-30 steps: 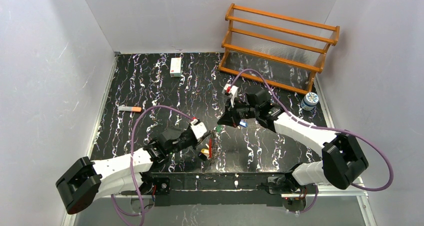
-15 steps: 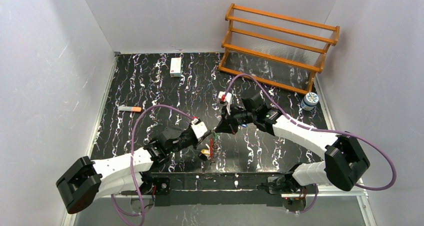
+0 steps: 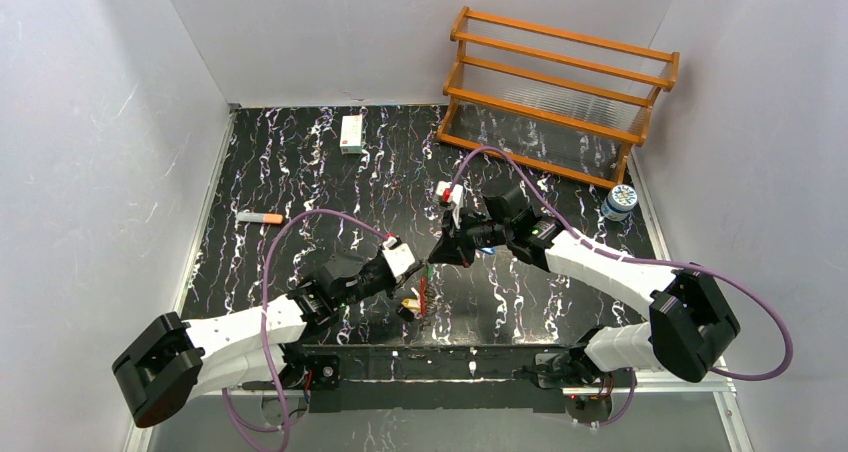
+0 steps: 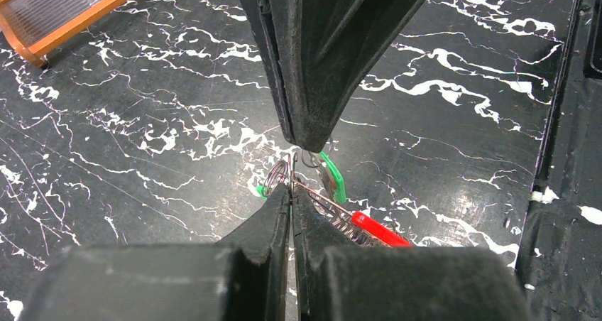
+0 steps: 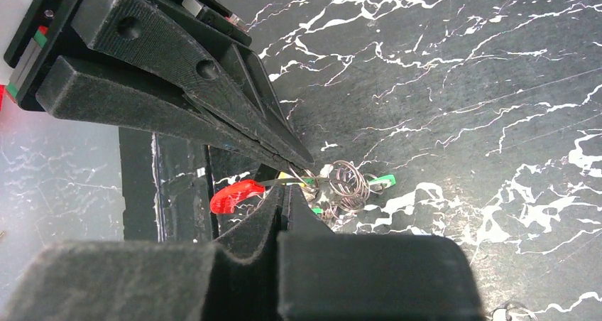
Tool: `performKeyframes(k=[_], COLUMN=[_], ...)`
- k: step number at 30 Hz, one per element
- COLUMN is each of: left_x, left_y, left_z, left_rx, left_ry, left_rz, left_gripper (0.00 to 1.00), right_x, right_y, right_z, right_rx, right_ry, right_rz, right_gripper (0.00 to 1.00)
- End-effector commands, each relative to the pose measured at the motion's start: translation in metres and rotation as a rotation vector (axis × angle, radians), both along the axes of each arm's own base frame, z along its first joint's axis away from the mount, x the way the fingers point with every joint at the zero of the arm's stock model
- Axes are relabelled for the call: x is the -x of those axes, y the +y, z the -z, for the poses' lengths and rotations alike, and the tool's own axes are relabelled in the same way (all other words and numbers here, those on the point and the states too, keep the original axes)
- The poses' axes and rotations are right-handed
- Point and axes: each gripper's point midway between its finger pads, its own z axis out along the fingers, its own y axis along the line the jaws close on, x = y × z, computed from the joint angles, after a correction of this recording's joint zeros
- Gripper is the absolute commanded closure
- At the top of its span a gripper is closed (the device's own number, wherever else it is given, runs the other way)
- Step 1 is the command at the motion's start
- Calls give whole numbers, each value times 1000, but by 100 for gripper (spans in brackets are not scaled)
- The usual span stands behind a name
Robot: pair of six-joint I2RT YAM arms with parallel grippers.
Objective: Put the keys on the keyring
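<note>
The keyring (image 3: 420, 294) is a thin wire loop with a red plastic segment (image 4: 380, 229), and my left gripper (image 4: 291, 189) is shut on its wire well above the table. Small metal rings (image 5: 348, 182) bunch at its end. My right gripper (image 4: 309, 142) comes in from the far side, shut, its tip almost touching the left one. One of the keys, the green-tagged key (image 4: 332, 179), hangs at that tip by its small ring. A bit of blue (image 3: 486, 252) on the table beside the right arm may be the other key.
A wooden rack (image 3: 560, 92) stands at the back right with a small jar (image 3: 620, 202) beside it. A small white box (image 3: 351, 133) lies at the back. An orange-tipped marker (image 3: 260, 217) lies at the left. The arms' base rail (image 3: 430, 362) runs along the near edge.
Over the last second my right gripper has moved left and nearer, bringing the green key up to the left gripper's tip. In the last half second it barely moved. The left arm stayed still.
</note>
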Motion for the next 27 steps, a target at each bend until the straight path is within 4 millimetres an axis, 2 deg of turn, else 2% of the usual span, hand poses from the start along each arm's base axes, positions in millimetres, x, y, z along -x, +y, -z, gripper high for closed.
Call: performKeyframes(k=[1,14,21,27], left_x=[-2,-2,-2,-2], left_y=[-7,-7,-7,-7], left_z=[-19,-19,-19,-18], left_rx=[36,35,35,36], left_ry=[-34,-36,-32,-29], left_rz=[17,15,15,16], left_gripper=[100,100,100,100], right_x=[-7,-15,-6,-9], right_y=[8,9,13,15], right_z=[-17,-11,-16,-24], right_rx=[-51,-25,-54,-68], right_ry=[-69,-71,-74,-93], right_rz=[-9,30,-30,-29], right_gripper=[99,99,99,99])
